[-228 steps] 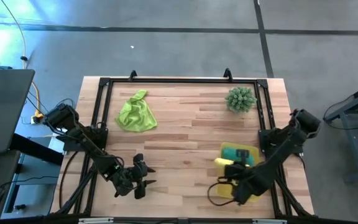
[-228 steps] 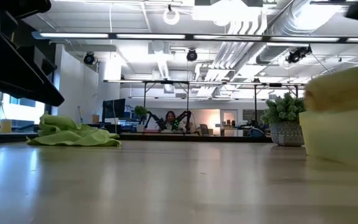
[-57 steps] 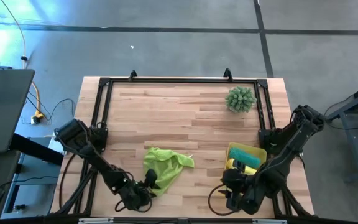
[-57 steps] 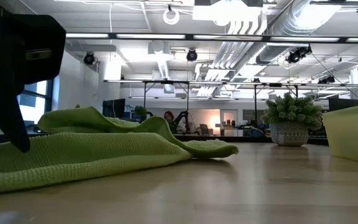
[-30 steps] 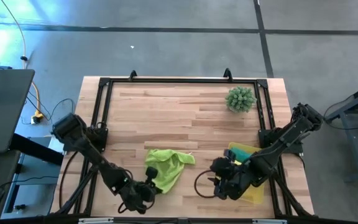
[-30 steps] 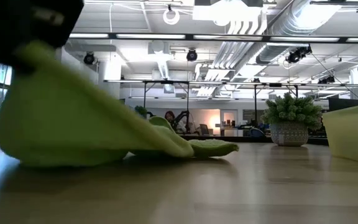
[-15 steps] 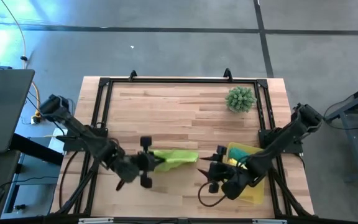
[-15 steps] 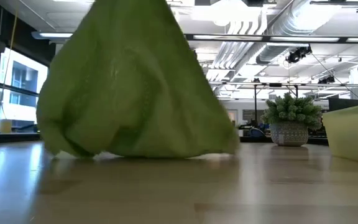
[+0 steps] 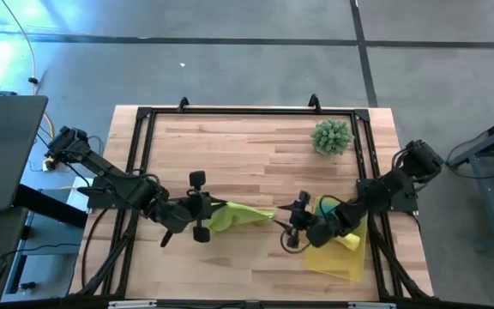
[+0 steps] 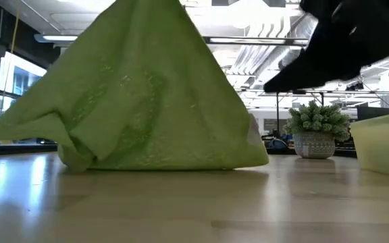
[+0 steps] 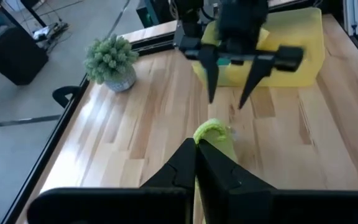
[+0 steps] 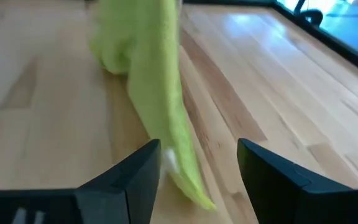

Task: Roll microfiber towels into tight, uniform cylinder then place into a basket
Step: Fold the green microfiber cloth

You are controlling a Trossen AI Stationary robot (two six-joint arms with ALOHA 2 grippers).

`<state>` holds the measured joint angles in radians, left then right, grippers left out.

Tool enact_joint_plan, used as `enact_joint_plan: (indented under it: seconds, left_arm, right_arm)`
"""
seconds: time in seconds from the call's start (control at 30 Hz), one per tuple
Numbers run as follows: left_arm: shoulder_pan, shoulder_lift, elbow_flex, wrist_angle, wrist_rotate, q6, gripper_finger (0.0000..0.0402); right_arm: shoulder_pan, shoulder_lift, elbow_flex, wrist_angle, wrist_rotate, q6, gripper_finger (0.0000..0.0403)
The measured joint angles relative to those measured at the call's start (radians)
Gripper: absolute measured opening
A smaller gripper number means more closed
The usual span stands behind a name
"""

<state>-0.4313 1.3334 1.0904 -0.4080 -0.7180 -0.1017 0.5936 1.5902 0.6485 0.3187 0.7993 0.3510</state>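
My left gripper (image 9: 211, 211) is shut on the lime green towel (image 9: 243, 215) and holds it up at mid-table. In the low view the towel (image 10: 147, 101) spreads like a tent, with its lower edge on the wood. My right gripper (image 9: 284, 225) is open just right of the towel. Its fingers (image 12: 132, 177) stand on either side of the towel's right end (image 12: 182, 171); I cannot tell whether they touch it. The yellow basket (image 9: 333, 262) lies at the near right, partly under the right arm, with a yellow towel (image 9: 351, 241) in it. My left gripper pinches a bunched part of the lime green towel's top (image 11: 209, 132) between its two fingers, coming from the table's left and slanting down. The towel hangs below the fingers and fans out, its lower edge (image 10: 161, 165) resting on the table.
A spiky green plant in a pot (image 9: 331, 137) stands at the far right. A black frame rail (image 9: 247, 110) runs round the table's edges. Bare wood lies across the far left and the near middle.
My left gripper has risen and gone toward the far edge, pulling the lime green towel up from a flat heap into a tent with its lower edge still on the table. My right gripper has moved sideways from over the basket toward the towel's right end.
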Motion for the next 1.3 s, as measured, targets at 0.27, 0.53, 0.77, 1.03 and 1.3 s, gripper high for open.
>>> enact_joint_plan:
  seconds: [0.27, 0.53, 0.77, 1.03, 1.3]
  left_arm:
    - [0.006, 0.000, 0.000, 0.000, -0.023, -0.036, 0.0000]
    - [0.006, 0.001, 0.000, 0.000, -0.027, -0.037, 0.0000]
    - [0.006, 0.001, 0.000, 0.000, -0.027, -0.037, 0.0000]
    - [0.006, 0.001, 0.000, 0.001, -0.028, -0.037, 0.0000]
    - [0.005, 0.001, 0.000, -0.049, -0.051, -0.080, 0.0000]
  right_arm:
    - [-0.089, 0.000, -0.042, 0.006, -0.149, 0.007, 0.0203]
    - [-0.142, 0.103, -0.038, 0.093, -0.228, -0.085, 0.0203]
    - [-0.188, 0.158, -0.012, 0.082, -0.251, -0.099, 0.0202]
    - [-0.214, 0.193, -0.007, 0.079, -0.344, -0.041, 0.0145]
    - [-0.185, 0.187, 0.018, 0.048, -0.339, -0.042, 0.0009]
